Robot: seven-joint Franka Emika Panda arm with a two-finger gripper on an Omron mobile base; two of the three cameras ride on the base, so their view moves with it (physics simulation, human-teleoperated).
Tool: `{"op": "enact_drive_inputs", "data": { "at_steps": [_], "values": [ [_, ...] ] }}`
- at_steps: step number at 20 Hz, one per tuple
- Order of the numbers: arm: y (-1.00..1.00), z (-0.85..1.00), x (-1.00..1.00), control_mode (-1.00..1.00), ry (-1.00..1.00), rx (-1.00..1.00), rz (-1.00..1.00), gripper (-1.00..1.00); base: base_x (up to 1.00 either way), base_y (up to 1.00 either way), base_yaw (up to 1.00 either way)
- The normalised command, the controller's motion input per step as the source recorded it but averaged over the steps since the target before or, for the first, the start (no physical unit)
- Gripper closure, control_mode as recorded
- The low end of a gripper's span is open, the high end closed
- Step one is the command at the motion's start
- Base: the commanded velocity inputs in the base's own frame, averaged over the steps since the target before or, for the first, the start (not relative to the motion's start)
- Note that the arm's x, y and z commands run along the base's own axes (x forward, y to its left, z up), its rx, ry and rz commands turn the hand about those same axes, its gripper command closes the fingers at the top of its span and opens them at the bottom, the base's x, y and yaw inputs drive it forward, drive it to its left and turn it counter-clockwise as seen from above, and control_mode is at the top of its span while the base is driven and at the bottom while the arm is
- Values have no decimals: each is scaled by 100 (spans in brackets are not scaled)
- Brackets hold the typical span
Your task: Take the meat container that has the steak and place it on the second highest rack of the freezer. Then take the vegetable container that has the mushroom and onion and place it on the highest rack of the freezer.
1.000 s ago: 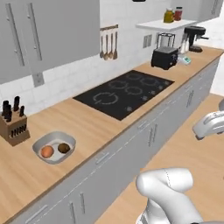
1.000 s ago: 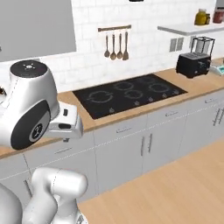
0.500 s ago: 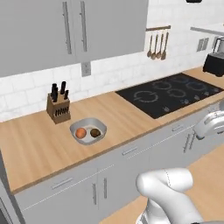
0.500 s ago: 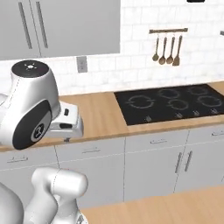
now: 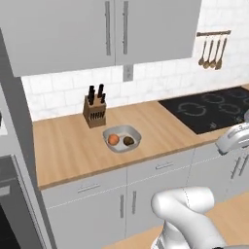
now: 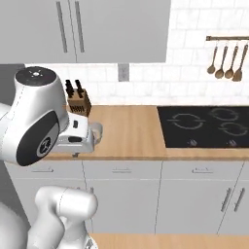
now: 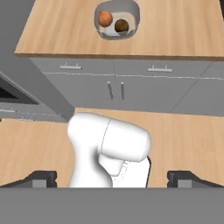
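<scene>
A grey vegetable container [image 5: 135, 134] sits on the wooden counter [image 5: 68, 151] in front of the knife block. It holds the orange-tan onion [image 5: 113, 139] on the left and the dark brown mushroom [image 5: 128, 141] on the right. In the hand view the same container [image 7: 133, 13] lies at the top, with the onion [image 7: 105, 18] and the mushroom [image 7: 121, 25] in it. My gripper [image 7: 113, 179] is open, its fingertips [image 7: 41, 178] far apart and nothing between them. It hangs well back from the counter, over the floor. The steak's container and the freezer are out of view.
A knife block [image 5: 94, 113] stands by the wall behind the container. A black cooktop [image 5: 209, 109] lies to the right, with utensils [image 5: 210, 48] hanging above it. Grey wall cabinets [image 5: 97, 29] hang overhead. A tall grey panel [image 5: 12, 112] closes off the counter's left end.
The base has moved, so both base views have shifted left along the counter. The container now sits mid-picture, the cooktop has slid to the right, and the toaster and blender have left the view.
</scene>
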Motion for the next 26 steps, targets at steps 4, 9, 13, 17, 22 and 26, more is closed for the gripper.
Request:
{"op": "enact_drive_inputs", "data": {
  "at_steps": [4, 9, 13, 17, 22, 26],
  "values": [
    [0, 0, 0, 100, 0, 0, 0, -100, 13, -26, 34],
    [0, 0, 0, 100, 0, 0, 0, -100, 24, -47, 28],
    [0, 0, 0, 100, 0, 0, 0, -100, 49, -20, 13],
    [0, 0, 0, 100, 0, 0, 0, -100, 59, 62, 4],
    [0, 0, 0, 100, 0, 0, 0, -100, 49, 41, 2],
    [0, 0, 0, 100, 0, 0, 0, -100, 6, 1, 3]
  ]
}}
